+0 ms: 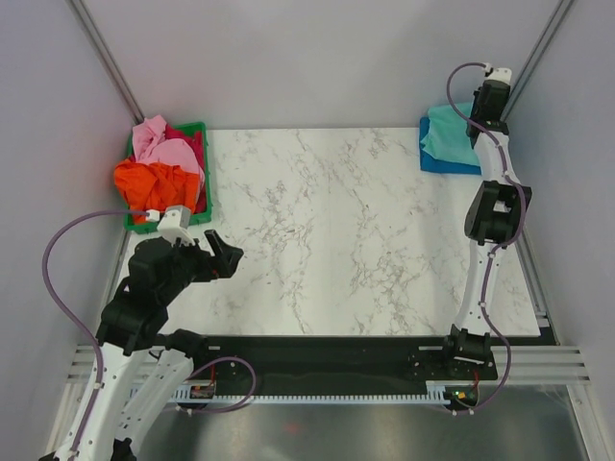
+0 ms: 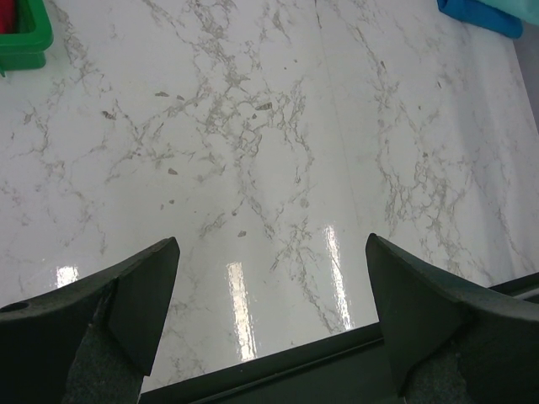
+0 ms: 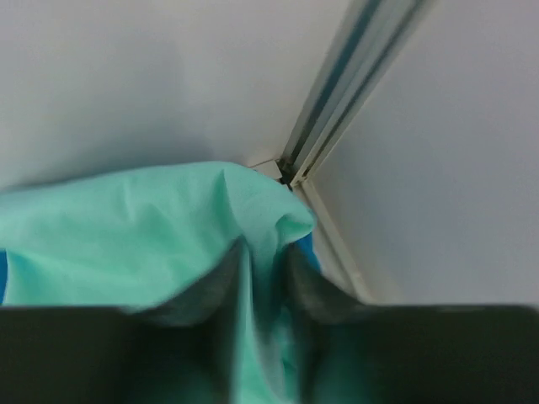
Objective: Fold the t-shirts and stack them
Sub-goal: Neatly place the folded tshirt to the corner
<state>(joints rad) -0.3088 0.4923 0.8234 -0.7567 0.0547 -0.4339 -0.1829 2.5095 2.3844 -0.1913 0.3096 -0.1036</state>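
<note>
A mint-teal t-shirt [image 1: 452,133] lies on a bright blue t-shirt [image 1: 440,162] at the table's far right corner. My right gripper [image 3: 263,252] is opening around a fold of the mint-teal t-shirt [image 3: 126,244] there; a sliver of blue shows beside it. In the top view the right arm [image 1: 495,206] reaches to that corner and hides the fingers. Orange [image 1: 149,182], pink [image 1: 159,144] and red t-shirts lie heaped in the green crate [image 1: 204,206] at the far left. My left gripper [image 2: 271,278] is open and empty above the marble near the front left.
The marble table [image 1: 356,230] lies between the crate and the stack. Grey walls and a metal frame post [image 3: 354,76] close the right corner. The black front rail [image 1: 336,351] runs along the near edge. A crate corner [image 2: 21,38] shows in the left wrist view.
</note>
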